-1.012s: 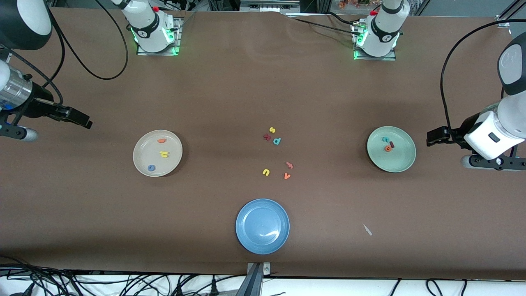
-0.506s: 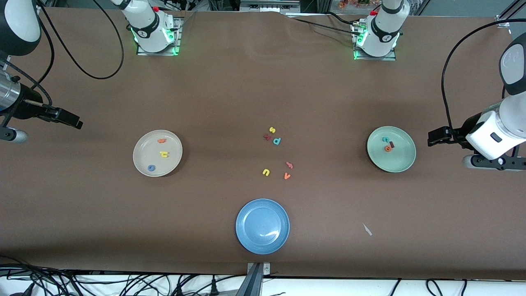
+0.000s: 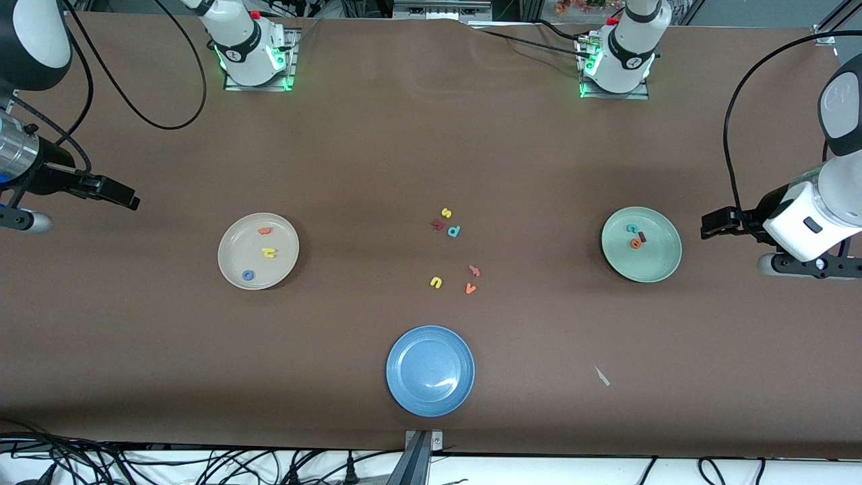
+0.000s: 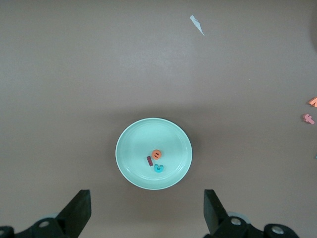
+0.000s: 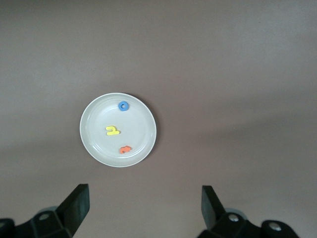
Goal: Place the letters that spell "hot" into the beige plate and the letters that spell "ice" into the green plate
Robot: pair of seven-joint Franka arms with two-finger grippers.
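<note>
Blue plate (image 3: pixel 430 370) sitting nearest, nothing in it. Spare letters (image 3: pixel 452 250) lying mid-table. Beige plate (image 3: pixel 236 269) holding h, o, t (image 3: pixel 269 252); green plate (image 3: pixel 656 266) holding i, c, e (image 3: pixel 635 236). Task looking done. Left gripper (image 3: pixel 712 222) and right gripper (image 3: pixel 121 194) hovering spread wide, carrying nothing, at their table ends.

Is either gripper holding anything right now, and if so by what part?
Nothing is held. The left gripper is open, beside the green plate; the right gripper is open, near the beige plate.
</note>
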